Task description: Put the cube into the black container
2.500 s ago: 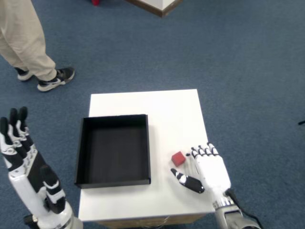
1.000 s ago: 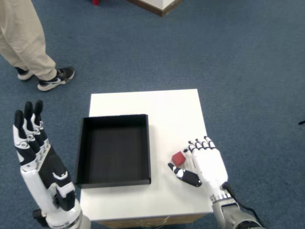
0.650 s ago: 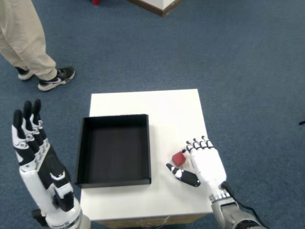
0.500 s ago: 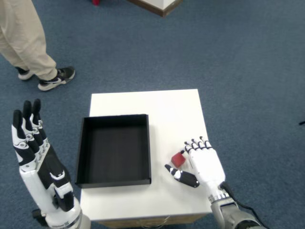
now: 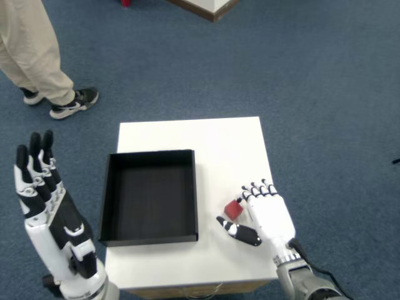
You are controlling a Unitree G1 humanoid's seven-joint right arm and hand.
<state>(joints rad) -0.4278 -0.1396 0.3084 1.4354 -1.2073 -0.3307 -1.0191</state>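
Small red cube (image 5: 234,209) sits on the table just left of the right hand (image 5: 265,217), touching its curling fingertips; thumb below, grasp not clearly closed, can't tell. Likely light, rigid, smooth: pinch opposite flat faces. Black container (image 5: 149,195) lies further left.

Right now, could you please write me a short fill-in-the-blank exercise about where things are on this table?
1. The cube beside the right hand is coloured ____.
2. The black container holds ____.
3. The cube lies on the white table, to the ____ of the container in the head view.
4. The raised left hand holds ____.

Missing words: red; nothing; right; nothing
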